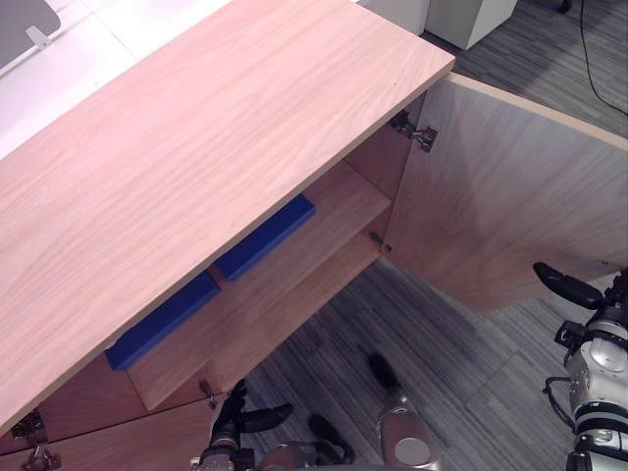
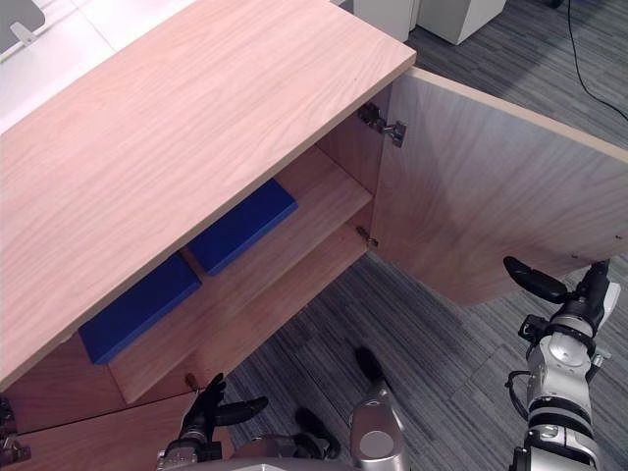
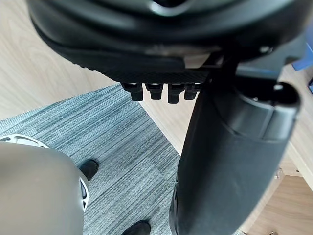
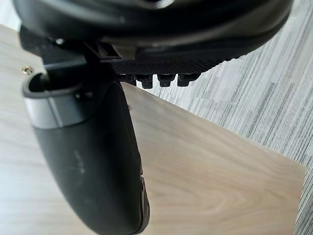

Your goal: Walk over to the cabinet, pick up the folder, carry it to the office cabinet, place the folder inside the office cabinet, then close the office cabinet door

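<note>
The wooden office cabinet (image 1: 196,147) stands before me with its right door (image 1: 510,196) swung wide open. Two blue folders lie flat on its inner shelf (image 1: 334,211), one to the right (image 1: 267,235) and one to the left (image 1: 162,319), half under the top board. My left hand (image 1: 238,417) hangs low by the cabinet's bottom edge, open and empty, thumb (image 3: 230,161) standing out. Open and empty too, my right hand (image 2: 535,282) sits just off the outer edge of the open door (image 4: 205,166), thumb (image 4: 93,156) pointing toward it.
A second cabinet door (image 1: 118,442) at the lower left is ajar. White desks (image 1: 59,78) lie behind the cabinet, and white units (image 1: 471,15) stand at the back. Grey striped carpet (image 1: 432,334) runs between me and the open door.
</note>
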Motion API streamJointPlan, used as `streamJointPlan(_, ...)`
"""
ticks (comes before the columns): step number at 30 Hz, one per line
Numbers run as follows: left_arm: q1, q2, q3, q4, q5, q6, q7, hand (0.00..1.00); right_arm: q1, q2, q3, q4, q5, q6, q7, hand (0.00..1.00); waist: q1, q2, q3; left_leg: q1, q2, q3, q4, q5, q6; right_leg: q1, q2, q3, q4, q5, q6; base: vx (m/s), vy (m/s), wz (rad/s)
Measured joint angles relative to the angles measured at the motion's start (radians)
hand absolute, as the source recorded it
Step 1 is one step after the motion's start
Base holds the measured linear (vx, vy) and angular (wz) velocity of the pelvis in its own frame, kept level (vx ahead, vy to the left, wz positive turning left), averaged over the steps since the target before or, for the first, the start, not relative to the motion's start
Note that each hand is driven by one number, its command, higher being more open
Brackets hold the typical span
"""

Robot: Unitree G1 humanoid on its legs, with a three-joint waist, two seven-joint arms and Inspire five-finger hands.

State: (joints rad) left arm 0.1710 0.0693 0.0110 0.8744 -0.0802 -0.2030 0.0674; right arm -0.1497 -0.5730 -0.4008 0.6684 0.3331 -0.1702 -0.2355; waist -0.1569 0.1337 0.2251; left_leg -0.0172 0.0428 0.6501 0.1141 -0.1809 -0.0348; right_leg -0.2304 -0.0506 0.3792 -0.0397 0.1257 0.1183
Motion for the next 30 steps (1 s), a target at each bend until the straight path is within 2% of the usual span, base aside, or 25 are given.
streamJointPlan(4, 0.005, -0.008, 0.018, 0.012, 0.002, 0.003, 0.000, 1.00, 0.154, 0.084, -0.008, -0.241, -0.002, 0.002, -0.010, 1.00, -0.017, -0.002, 0.001, -0.003, 0.005, -0.010, 0.001, 0.000, 0.000, 0.004, 0.004, -0.004, -0.010, 0.007, 0.000, 0.01, -0.041, 0.01)
streamJointPlan(6, 0.002, -0.015, 0.039, 0.018, 0.003, 0.003, 0.002, 1.00, 0.244, 0.179, 0.000, -0.400, -0.009, 0.002, -0.010, 1.00, -0.035, -0.007, 0.005, 0.002, 0.011, -0.008, 0.001, 0.000, 0.000, 0.008, 0.011, 0.003, -0.015, 0.015, 0.000, 0.01, -0.045, -0.14)
streamJointPlan(7, -0.002, -0.015, 0.042, 0.018, 0.002, 0.003, 0.002, 1.00, 0.313, 0.239, 0.026, -0.482, -0.026, 0.000, -0.009, 1.00, -0.043, -0.018, 0.012, 0.014, 0.016, -0.005, 0.002, 0.000, 0.000, 0.016, 0.018, 0.009, -0.016, 0.021, -0.001, 0.01, -0.053, -0.20)
streamJointPlan(10, -0.005, -0.015, 0.053, 0.028, 0.003, 0.002, 0.002, 1.00, 0.435, 0.312, 0.113, -0.595, -0.069, -0.005, -0.009, 1.00, -0.052, -0.042, 0.014, 0.029, 0.028, 0.010, 0.010, -0.002, -0.002, 0.025, 0.030, 0.032, -0.017, 0.031, -0.006, -0.02, -0.062, -0.29)
streamJointPlan(12, -0.011, -0.014, 0.063, 0.042, 0.005, 0.003, 0.002, 1.00, 0.566, 0.351, 0.223, -0.685, -0.111, -0.018, 0.004, 1.00, -0.054, -0.075, 0.012, 0.028, 0.049, 0.032, 0.045, -0.021, -0.008, 0.030, 0.042, 0.057, -0.028, 0.049, -0.009, -0.06, -0.081, -0.37)
streamJointPlan(16, -0.027, -0.011, 0.064, 0.078, 0.026, 0.005, 0.001, 1.00, 0.725, 0.364, 0.373, -0.752, -0.161, -0.032, 0.040, 1.00, -0.056, -0.112, -0.004, 0.028, 0.080, 0.037, 0.102, -0.046, -0.022, 0.045, 0.057, 0.062, -0.032, 0.054, -0.010, -0.07, -0.071, -0.12)
streamJointPlan(20, -0.032, -0.010, 0.069, 0.083, 0.043, 0.005, 0.003, 1.00, 0.798, 0.348, 0.483, -0.774, -0.187, -0.032, 0.102, 1.00, -0.055, -0.123, -0.010, 0.027, 0.097, 0.034, 0.139, -0.056, -0.022, 0.056, 0.060, 0.047, -0.028, 0.053, -0.016, -0.06, -0.056, -0.02)
streamJointPlan(23, -0.040, -0.002, 0.068, 0.098, 0.044, 0.005, 0.006, 1.00, 0.835, 0.321, 0.581, -0.775, -0.219, -0.032, 0.135, 1.00, -0.052, -0.135, -0.016, 0.020, 0.101, 0.014, 0.154, -0.058, -0.018, 0.056, 0.051, -0.002, -0.012, 0.049, -0.023, -0.09, -0.050, 0.12)
streamJointPlan(25, -0.042, 0.010, 0.067, 0.107, 0.045, 0.004, 0.011, 1.00, 0.849, 0.301, 0.649, -0.774, -0.221, -0.028, 0.145, 1.00, -0.046, -0.149, -0.024, 0.008, 0.098, -0.023, 0.161, -0.060, -0.015, 0.056, 0.044, -0.037, -0.006, 0.046, -0.027, -0.10, -0.046, 0.27)
streamJointPlan(27, -0.048, 0.024, 0.066, 0.115, 0.061, 0.005, 0.012, 1.00, 0.851, 0.261, 0.726, -0.774, -0.237, -0.021, 0.168, 1.00, -0.020, -0.163, -0.033, -0.011, 0.091, -0.073, 0.165, -0.057, -0.010, 0.056, 0.033, -0.081, -0.006, 0.038, -0.035, -0.08, -0.032, 0.38)
streamJointPlan(28, -0.056, 0.027, 0.057, 0.112, 0.071, 0.004, 0.016, 1.00, 0.825, 0.232, 0.777, -0.774, -0.274, -0.008, 0.190, 1.00, 0.014, -0.166, -0.036, -0.030, 0.088, -0.120, 0.165, -0.052, -0.005, 0.061, 0.027, -0.120, -0.007, 0.031, -0.037, -0.05, -0.028, 0.55)
streamJointPlan(29, -0.060, 0.028, 0.056, 0.110, 0.072, 0.004, 0.017, 1.00, 0.799, 0.219, 0.798, -0.772, -0.290, 0.004, 0.201, 1.00, 0.027, -0.168, -0.038, -0.039, 0.084, -0.142, 0.165, -0.048, -0.002, 0.061, 0.022, -0.143, -0.007, 0.026, -0.040, -0.07, -0.043, 0.92)
streamJointPlan(30, -0.071, 0.030, 0.057, 0.107, 0.072, 0.005, 0.018, 1.00, 0.716, 0.205, 0.832, -0.758, -0.330, 0.019, 0.222, 1.00, 0.056, -0.174, -0.043, -0.061, 0.072, -0.195, 0.162, -0.036, 0.003, 0.062, 0.006, -0.193, -0.009, 0.023, -0.040, -0.06, -0.047, 0.89)
